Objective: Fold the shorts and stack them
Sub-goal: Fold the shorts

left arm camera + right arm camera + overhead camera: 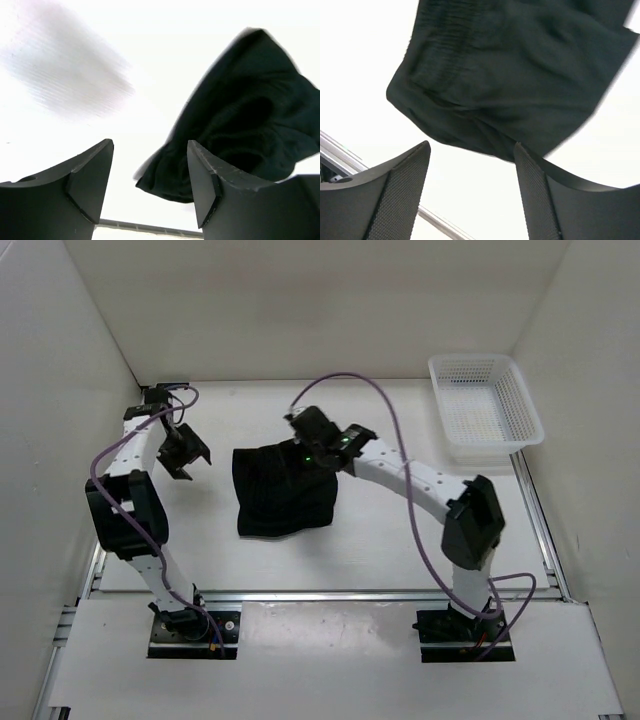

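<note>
The black shorts (283, 490) lie folded into a rough square on the white table, mid-centre. They show in the left wrist view (245, 125) and in the right wrist view (515, 75), with the gathered waistband at the left there. My left gripper (186, 455) is open and empty, hovering to the left of the shorts; in its own view (150, 185) the fabric edge lies beyond the fingertips. My right gripper (305, 430) is open and empty above the far right corner of the shorts; in its own view (472, 190) nothing is between the jaws.
A white mesh basket (484, 410) stands at the back right of the table, with nothing seen inside. White walls close in the left, back and right sides. A metal rail (330, 594) runs along the table's near edge.
</note>
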`<state>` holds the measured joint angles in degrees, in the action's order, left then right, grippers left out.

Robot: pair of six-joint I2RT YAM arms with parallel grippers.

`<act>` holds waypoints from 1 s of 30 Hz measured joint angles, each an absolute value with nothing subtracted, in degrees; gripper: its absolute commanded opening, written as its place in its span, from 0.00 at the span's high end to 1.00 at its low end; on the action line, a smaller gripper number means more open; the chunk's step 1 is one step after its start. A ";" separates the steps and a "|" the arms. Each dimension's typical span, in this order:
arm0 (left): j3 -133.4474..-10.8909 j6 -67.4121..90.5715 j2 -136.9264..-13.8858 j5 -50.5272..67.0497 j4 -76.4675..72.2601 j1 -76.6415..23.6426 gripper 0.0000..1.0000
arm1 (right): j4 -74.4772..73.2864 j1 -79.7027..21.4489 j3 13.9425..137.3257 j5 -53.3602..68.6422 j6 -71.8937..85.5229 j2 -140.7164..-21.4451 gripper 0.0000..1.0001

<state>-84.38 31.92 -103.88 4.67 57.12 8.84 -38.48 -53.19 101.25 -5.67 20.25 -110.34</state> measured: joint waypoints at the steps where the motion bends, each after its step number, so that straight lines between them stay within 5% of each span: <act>1: -85.21 31.42 -102.94 4.29 57.52 8.36 0.29 | -37.41 -51.35 98.04 -4.95 21.08 -107.70 0.36; 3: -86.28 30.52 -101.49 3.57 57.95 6.24 0.32 | -36.29 -47.75 93.45 -3.53 22.65 -104.09 0.45; 5: -86.50 29.67 -100.57 3.53 58.06 2.61 0.34 | -34.22 -43.83 89.19 -2.07 24.77 -101.95 0.69; 8: -86.50 28.60 -100.57 4.43 57.89 -3.40 0.37 | -32.71 -40.45 84.88 0.49 27.31 -101.58 0.86; 14: -87.02 27.51 -103.24 7.77 55.70 -11.42 0.44 | -31.20 -39.68 84.60 5.19 29.98 -106.65 0.88; 19: -88.86 26.17 -111.74 7.29 53.47 -10.26 0.57 | -29.39 -40.03 85.89 6.04 32.21 -115.20 0.88; 24: -89.06 25.17 -118.45 8.03 53.08 -7.60 0.60 | -29.71 -39.81 86.13 5.34 33.80 -118.96 0.84; 30: -92.95 23.14 -116.38 6.57 56.84 -6.87 0.49 | -30.37 -39.81 85.41 0.62 33.26 -113.01 0.56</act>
